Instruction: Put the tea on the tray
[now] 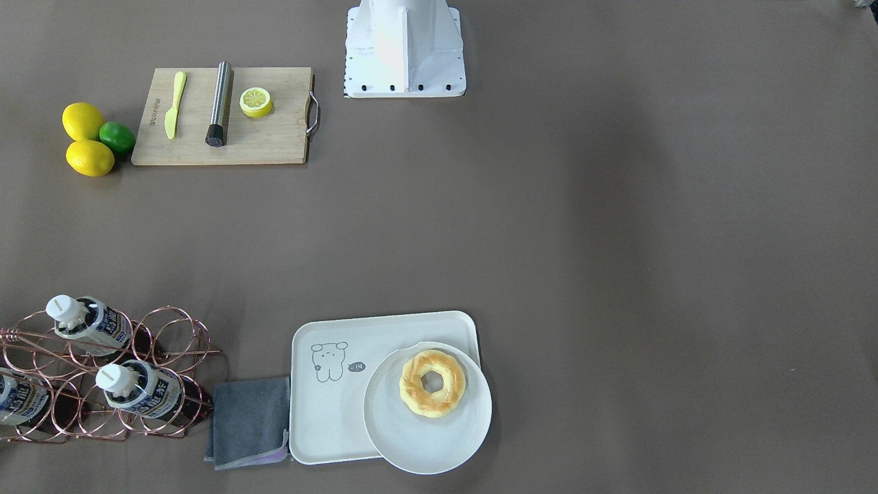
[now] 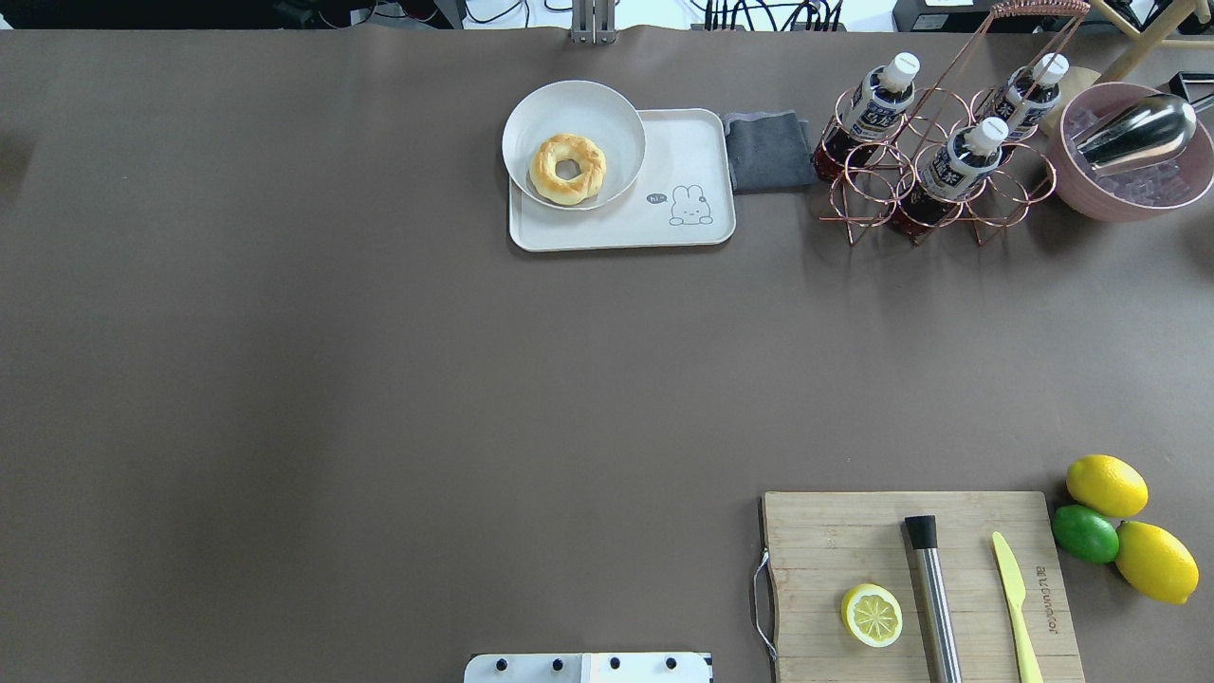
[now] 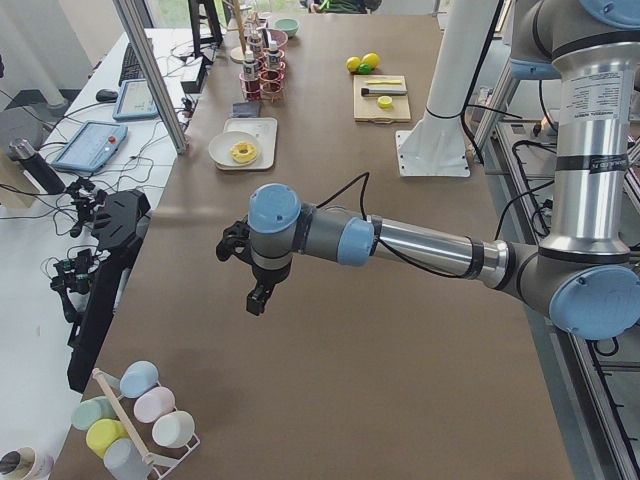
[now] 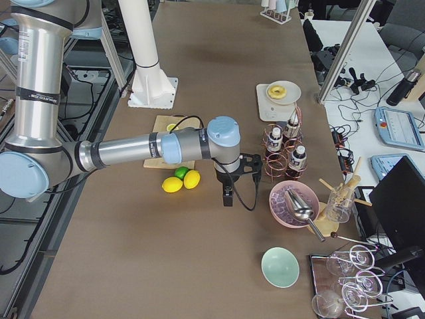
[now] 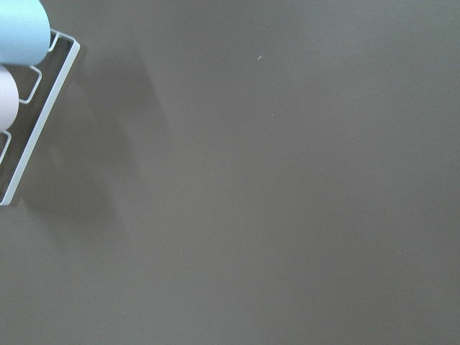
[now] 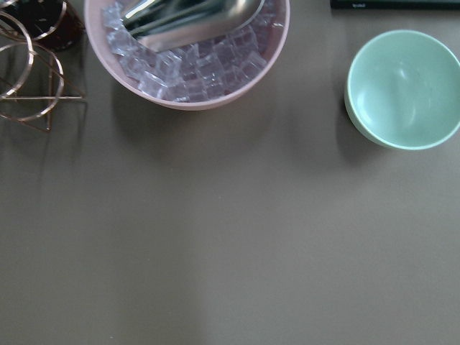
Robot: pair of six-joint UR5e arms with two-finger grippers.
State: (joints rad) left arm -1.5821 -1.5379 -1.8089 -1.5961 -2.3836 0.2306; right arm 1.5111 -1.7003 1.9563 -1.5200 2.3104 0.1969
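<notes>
A: At two o'clock on the table in the overhead view, the small clear plastic tea bottle (image 2: pixel 877 102) with the white cap leans in the copper wire rack (image 2: pixel 934 133), one of three alike. What could spoil this?

B: I'd judge the rack is light. A pull along the wrong line could drag it or knock the neighbouring bottles. The white rounded rectangular plastic tray (image 2: pixel 702 152) lies at nine o'clock from the bottle, past the folded grey cloth (image 2: pixel 766 150). It is half filled by the round white plate (image 2: pixel 569 106) with its ring-shaped pastry (image 2: pixel 567 169). Only the bear end is bare, so a careless set-down could tip the bottle.

A: And the pincers?

B: In the right side view the right pincer (image 4: pixel 228 194) hangs above the table, with the bottles near it at two o'clock but apart from it. The left pincer (image 3: pixel 258 290) is well apart from them, toward the table's other end. Whether either one's fingers stand apart or together, I cannot tell.
</notes>
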